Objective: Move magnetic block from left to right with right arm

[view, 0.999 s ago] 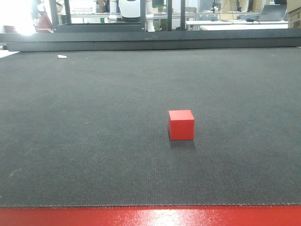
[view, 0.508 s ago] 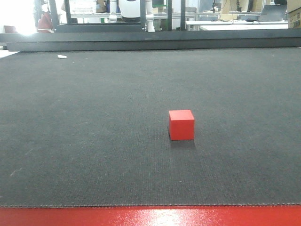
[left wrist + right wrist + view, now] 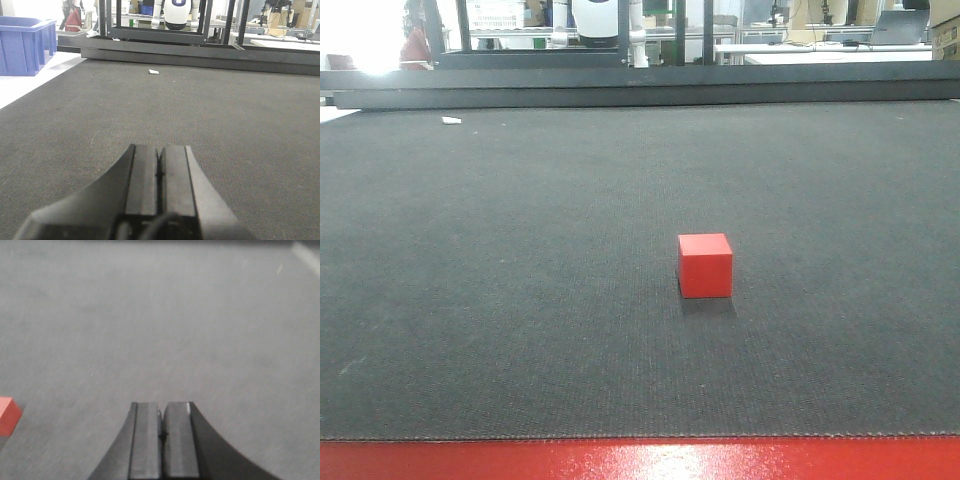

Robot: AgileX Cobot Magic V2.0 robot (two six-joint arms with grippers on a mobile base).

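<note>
Magnetic block (image 3: 705, 265) rests flat on the dark mat (image 3: 520, 250) in the front view, a little right of the picture's middle and on the near half of the mat. Nothing touches it. Neither arm shows here, so I judge the reach has hardly begun. A white scrap (image 3: 452, 120) lies far back on the left, well apart from the cube.

In the left wrist view, the left gripper (image 3: 159, 150) is held level well above bare mat with its fingers pressed together and nothing between them. The cube is not seen from here. A blue crate (image 3: 25, 45) stands off the mat at the far left. This arm has no part in the job and is best kept where it is.

The right wrist view is soft and blurred. The right gripper (image 3: 161, 407) has its two fingers closed against each other and is empty. The magnetic block (image 3: 7, 415) shows only as a red corner at the left edge, well apart from the fingers.

The step in hand looks like the approach. To do it well, the claw should spread wider than the cube before it comes near. The wrist should swing left until the cube sits centred ahead, then square its fingers to two opposite flat faces. It should come down low enough to pinch at mid-height, since a skewed grip on the sharp edges could twist the cube.
</note>
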